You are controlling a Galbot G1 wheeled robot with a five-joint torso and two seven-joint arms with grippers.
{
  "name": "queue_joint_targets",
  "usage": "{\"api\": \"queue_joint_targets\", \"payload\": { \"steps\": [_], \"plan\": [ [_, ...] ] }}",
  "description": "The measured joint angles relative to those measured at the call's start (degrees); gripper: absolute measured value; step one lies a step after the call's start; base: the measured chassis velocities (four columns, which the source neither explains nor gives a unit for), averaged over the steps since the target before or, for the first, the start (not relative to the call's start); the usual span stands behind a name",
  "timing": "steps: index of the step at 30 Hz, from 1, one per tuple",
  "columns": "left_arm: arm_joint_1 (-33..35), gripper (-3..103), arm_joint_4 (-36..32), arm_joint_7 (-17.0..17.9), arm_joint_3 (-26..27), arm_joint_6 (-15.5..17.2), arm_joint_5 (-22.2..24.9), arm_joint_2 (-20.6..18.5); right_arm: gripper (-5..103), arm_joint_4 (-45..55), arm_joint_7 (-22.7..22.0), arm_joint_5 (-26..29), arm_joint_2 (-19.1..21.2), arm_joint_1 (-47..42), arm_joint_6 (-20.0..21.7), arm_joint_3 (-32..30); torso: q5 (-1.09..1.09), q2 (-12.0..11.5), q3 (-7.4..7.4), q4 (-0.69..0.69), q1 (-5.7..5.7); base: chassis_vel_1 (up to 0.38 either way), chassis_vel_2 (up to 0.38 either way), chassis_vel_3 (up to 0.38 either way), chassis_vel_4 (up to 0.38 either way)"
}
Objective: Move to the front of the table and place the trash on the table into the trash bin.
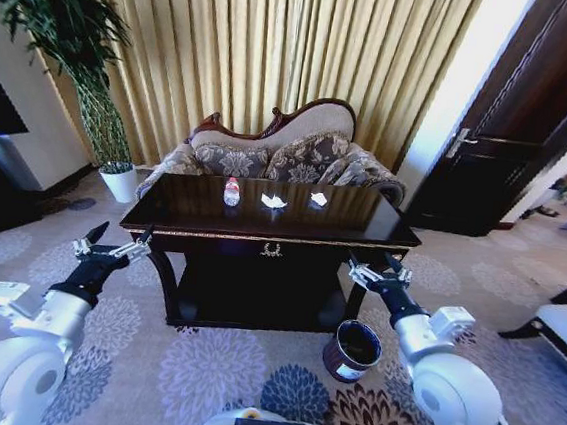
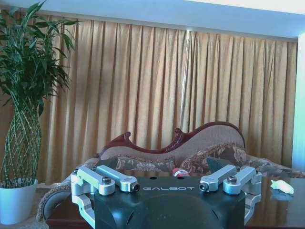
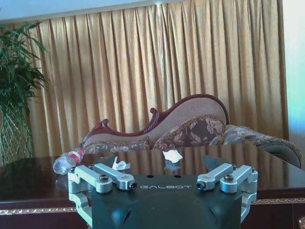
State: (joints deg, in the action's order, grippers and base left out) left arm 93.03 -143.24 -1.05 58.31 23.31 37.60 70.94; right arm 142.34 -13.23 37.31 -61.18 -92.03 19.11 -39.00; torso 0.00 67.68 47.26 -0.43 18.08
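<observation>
Two paper bits [image 1: 274, 201], bottle [image 1: 231, 191] on table [image 1: 363, 224]; grippers prob. open.

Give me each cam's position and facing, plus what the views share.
Head view: high on the robot, looking forward and down at the table, trash bin, both arms, left gripper, right gripper.
Left wrist view: behind the open left gripper, well above the tabletop, facing sofa and curtain.
Right wrist view: behind the open right gripper, facing bottle and paper pieces.
Shared: sofa, curtain, table.
</observation>
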Motion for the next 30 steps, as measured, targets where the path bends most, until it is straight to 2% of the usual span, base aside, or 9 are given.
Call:
{"api": "queue_joint_targets", "payload": {
  "steps": [3,9,30],
  "plan": [
    [0.0,100,0.0,0.0,0.0,0.0,0.0,0.0,100,0.5,-0.2,-0.3,-0.5,-0.1,0.0,0.1,0.00,0.0,0.00,0.00,0.00,0.000,0.000,0.000,0.000],
    [0.4,100,0.0,0.1,0.1,0.3,-0.1,0.0,100,0.2,-0.3,-5.9,-0.8,0.0,0.7,0.3,0.00,0.0,0.00,0.00,0.00,0.000,0.000,0.000,0.000],
    [0.7,100,0.0,0.1,0.1,0.5,-0.4,0.2,100,0.2,-0.4,-6.4,-0.8,0.2,1.2,0.2,0.00,0.0,0.00,0.00,0.00,0.000,0.000,0.000,0.000]
  ]
}}
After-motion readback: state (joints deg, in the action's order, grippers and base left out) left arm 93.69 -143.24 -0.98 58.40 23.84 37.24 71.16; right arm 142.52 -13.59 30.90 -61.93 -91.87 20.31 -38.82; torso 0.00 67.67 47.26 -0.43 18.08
